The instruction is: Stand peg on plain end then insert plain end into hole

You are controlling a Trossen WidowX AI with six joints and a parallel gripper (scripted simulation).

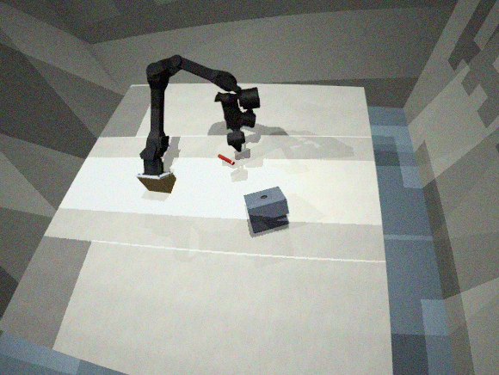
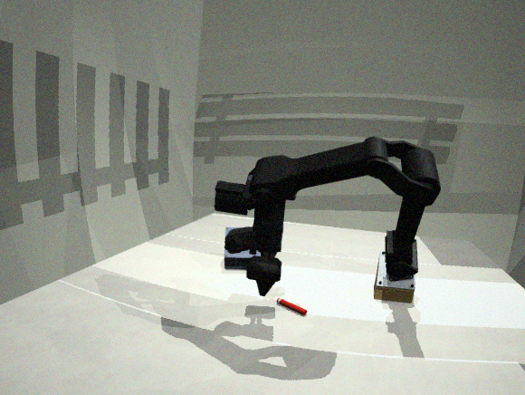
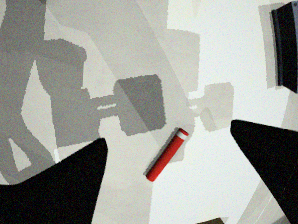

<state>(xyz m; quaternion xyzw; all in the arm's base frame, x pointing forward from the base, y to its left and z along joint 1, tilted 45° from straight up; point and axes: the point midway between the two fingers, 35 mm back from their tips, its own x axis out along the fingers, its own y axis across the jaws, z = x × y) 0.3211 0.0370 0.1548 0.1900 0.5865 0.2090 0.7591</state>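
The red peg lies flat on the table, with its white band at one end. My gripper is open and empty. It points down and hovers a little above the table, close beside the peg's banded end. In the wrist view the peg lies slanted between the two dark fingers and touches neither. The grey sloped panel stands nearer the front of the table, with its dark hole facing up. In the exterior view the panel is mostly hidden behind the arm.
The arm's base stands on a brown block to the left of the peg in the top view. The dark edge of the panel shows at the right of the wrist view. Grey walls surround the table.
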